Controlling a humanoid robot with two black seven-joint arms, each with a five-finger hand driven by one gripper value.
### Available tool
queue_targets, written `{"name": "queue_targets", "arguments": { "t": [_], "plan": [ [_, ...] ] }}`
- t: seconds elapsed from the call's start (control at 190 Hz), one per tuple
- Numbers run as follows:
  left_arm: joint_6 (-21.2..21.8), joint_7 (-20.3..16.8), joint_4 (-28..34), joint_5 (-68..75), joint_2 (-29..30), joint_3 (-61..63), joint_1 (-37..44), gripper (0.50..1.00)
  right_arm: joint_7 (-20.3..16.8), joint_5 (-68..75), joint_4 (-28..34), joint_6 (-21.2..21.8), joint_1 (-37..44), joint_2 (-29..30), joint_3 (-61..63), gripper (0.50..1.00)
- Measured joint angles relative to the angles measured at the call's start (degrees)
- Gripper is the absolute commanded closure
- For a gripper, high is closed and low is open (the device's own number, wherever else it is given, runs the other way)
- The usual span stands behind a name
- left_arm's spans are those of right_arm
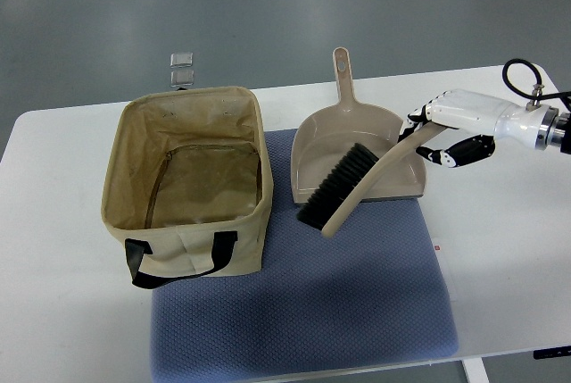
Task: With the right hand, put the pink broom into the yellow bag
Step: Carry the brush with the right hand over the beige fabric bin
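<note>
The broom point(357, 187) is a pale beige-pink hand brush with black bristles, held up slanted above the matching dustpan point(352, 137). Its bristle end points down-left over the blue mat. My right hand point(442, 137) comes in from the right edge and has its fingers curled round the top end of the broom's handle. The yellowish tan bag point(192, 249) with black strap handles stands open at the left, its inside bare. The left arm does not show.
A blue-grey mat point(303, 312) lies on the white table point(71, 312) under the bag and dustpan. A small clear object point(182, 69) sits past the table's far edge. The table's front edge runs near the bottom right.
</note>
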Motion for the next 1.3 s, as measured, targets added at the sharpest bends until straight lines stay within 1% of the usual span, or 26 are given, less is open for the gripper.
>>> {"name": "queue_targets", "arguments": {
  "t": [0.053, 0.121, 0.263, 0.363, 0.468, 0.542, 0.652, 0.805, 0.921, 1.126, 1.299],
  "plan": [
    [0.0, 0.0, 0.0, 0.0, 0.0, 0.0, 0.0, 0.5, 0.0, 1.6, -0.4, 1.7, 1.8, -0.8, 0.5, 1.0],
    [0.0, 0.0, 0.0, 0.0, 0.0, 0.0, 0.0, 0.5, 0.0, 4.0, -1.8, 5.1, 4.5, -1.5, 2.2, 1.0],
    [0.0, 0.0, 0.0, 0.0, 0.0, 0.0, 0.0, 0.5, -0.2, 6.7, -5.2, 11.2, 8.0, -1.4, 7.9, 1.0],
    [0.0, 0.0, 0.0, 0.0, 0.0, 0.0, 0.0, 0.5, -0.4, 7.1, -6.8, 14.1, 9.9, -1.0, 11.3, 1.0],
    [0.0, 0.0, 0.0, 0.0, 0.0, 0.0, 0.0, 0.5, -0.7, 7.1, -7.9, 15.8, 12.8, 0.0, 12.8, 1.0],
    [0.0, 0.0, 0.0, 0.0, 0.0, 0.0, 0.0, 0.5, -1.0, 6.8, -8.3, 16.5, 14.9, 2.2, 12.9, 1.0],
    [0.0, 0.0, 0.0, 0.0, 0.0, 0.0, 0.0, 0.5, -1.9, 6.1, -9.5, 17.2, 17.7, 7.0, 12.4, 1.0],
    [0.0, 0.0, 0.0, 0.0, 0.0, 0.0, 0.0, 0.5, -3.6, 4.0, -12.3, 17.4, 20.2, 15.7, 10.7, 1.0],
    [0.0, 0.0, 0.0, 0.0, 0.0, 0.0, 0.0, 0.5, -3.9, 0.7, -15.6, 17.3, 20.9, 22.4, 8.9, 1.0],
    [0.0, 0.0, 0.0, 0.0, 0.0, 0.0, 0.0, 0.5, -4.0, -3.7, -22.8, 16.2, 20.6, 33.5, 5.6, 1.0],
    [0.0, 0.0, 0.0, 0.0, 0.0, 0.0, 0.0, 0.5, -4.0, -6.8, -26.0, 13.0, 20.4, 38.8, 1.7, 1.0]
  ]
}}
